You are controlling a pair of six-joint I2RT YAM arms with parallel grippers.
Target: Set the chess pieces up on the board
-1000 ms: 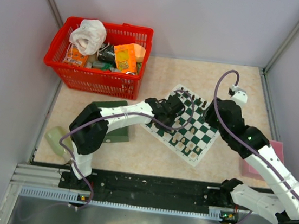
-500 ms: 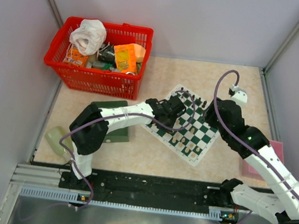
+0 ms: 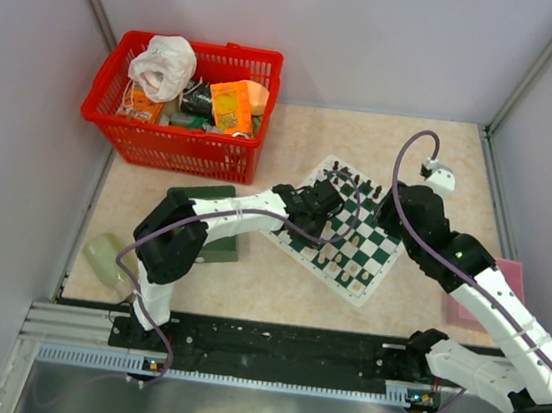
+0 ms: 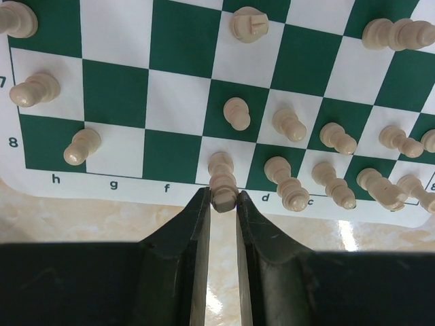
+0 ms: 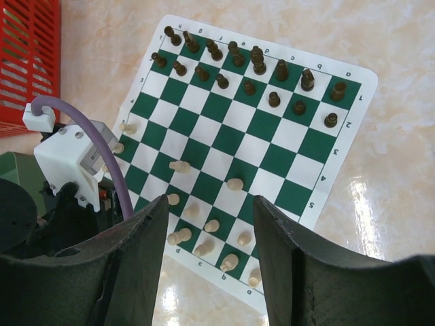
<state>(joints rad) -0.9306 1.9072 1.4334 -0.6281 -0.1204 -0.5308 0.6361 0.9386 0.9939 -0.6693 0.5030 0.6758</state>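
Observation:
The board (image 3: 367,246) lies tilted at mid-table. My left gripper (image 3: 322,205) hangs over its left part. In the left wrist view the left gripper (image 4: 223,201) is shut on the top of a cream piece (image 4: 221,178), which stands upright at the board's (image 4: 180,47) lettered edge between "f" and "d". More cream pieces (image 4: 288,124) stand to its right. My right gripper (image 3: 394,211) is open and empty above the board's right side. In the right wrist view the right gripper (image 5: 211,201) frames the board (image 5: 258,146), with black pieces (image 5: 248,64) in the far rows and cream pieces (image 5: 204,227) in the near ones.
A red basket (image 3: 183,104) full of items stands at the back left. A dark green tray (image 3: 215,247) lies under the left arm. A pale green object (image 3: 104,256) sits at the front left. A pink object (image 3: 502,290) lies at the right edge.
My left gripper has shifted slightly to the right over the board. The right arm has hardly moved.

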